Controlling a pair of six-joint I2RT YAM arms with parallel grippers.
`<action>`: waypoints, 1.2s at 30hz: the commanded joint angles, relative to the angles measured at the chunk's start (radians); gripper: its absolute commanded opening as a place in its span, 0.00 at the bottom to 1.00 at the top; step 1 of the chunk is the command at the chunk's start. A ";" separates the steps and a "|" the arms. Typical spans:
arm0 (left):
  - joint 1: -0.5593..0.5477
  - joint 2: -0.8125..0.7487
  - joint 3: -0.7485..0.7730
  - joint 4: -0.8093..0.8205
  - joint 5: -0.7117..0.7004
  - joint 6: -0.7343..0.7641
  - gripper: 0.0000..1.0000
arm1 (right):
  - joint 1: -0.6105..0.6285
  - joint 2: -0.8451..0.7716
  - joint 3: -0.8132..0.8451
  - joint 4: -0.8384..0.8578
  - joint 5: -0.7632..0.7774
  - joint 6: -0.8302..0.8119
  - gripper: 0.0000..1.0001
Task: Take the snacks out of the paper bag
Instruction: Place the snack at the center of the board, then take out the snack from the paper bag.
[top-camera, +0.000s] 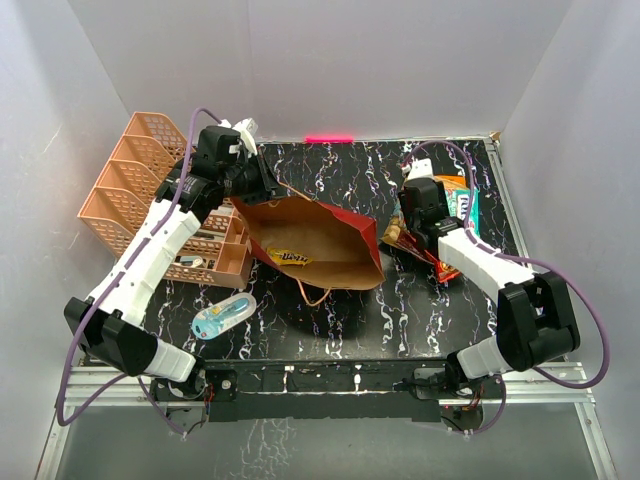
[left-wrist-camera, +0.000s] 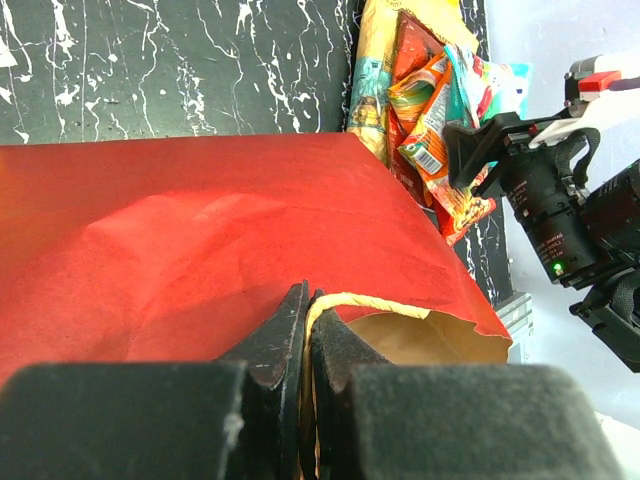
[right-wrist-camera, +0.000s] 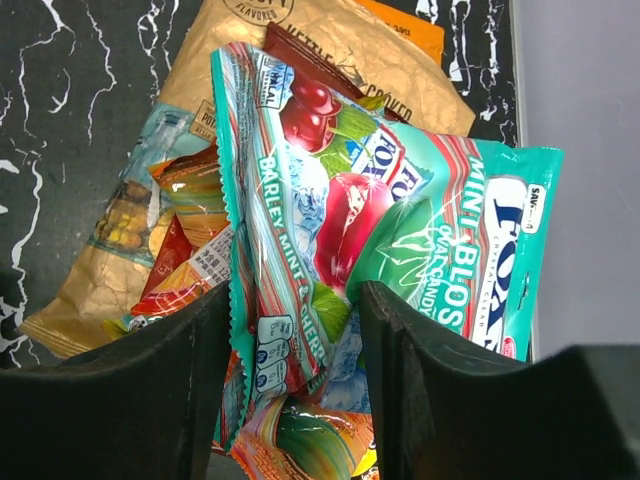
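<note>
The paper bag (top-camera: 330, 250) lies on its side mid-table, red outside, brown inside, mouth toward the near edge. A yellow M&M's pack (top-camera: 290, 258) lies inside it. My left gripper (top-camera: 262, 190) is shut on the bag's twine handle (left-wrist-camera: 370, 303) at the rim of the bag (left-wrist-camera: 200, 230). The other snacks (top-camera: 455, 215) are piled at the right. My right gripper (right-wrist-camera: 295, 300) is open over this pile, its jaws on either side of a teal candy pack (right-wrist-camera: 400, 230). Under that pack lie a golden chip bag (right-wrist-camera: 300, 60) and an orange pack (right-wrist-camera: 190, 240).
A pink basket organizer (top-camera: 150, 200) stands at the left, against the left arm. A blue-white blister-packed item (top-camera: 222, 316) lies near the front left. White walls close in the table on three sides. The snack pile sits close to the table's right edge (top-camera: 505, 220).
</note>
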 joint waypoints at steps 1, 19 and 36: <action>0.009 -0.047 -0.003 0.011 0.023 0.008 0.00 | -0.008 -0.021 0.036 -0.027 -0.046 -0.001 0.56; 0.009 -0.254 -0.320 0.443 0.339 0.133 0.00 | 0.018 -0.462 0.162 -0.194 -0.989 -0.123 0.79; 0.009 -0.366 -0.512 0.629 0.491 0.158 0.00 | 0.938 -0.327 0.168 -0.015 -0.616 -0.003 0.66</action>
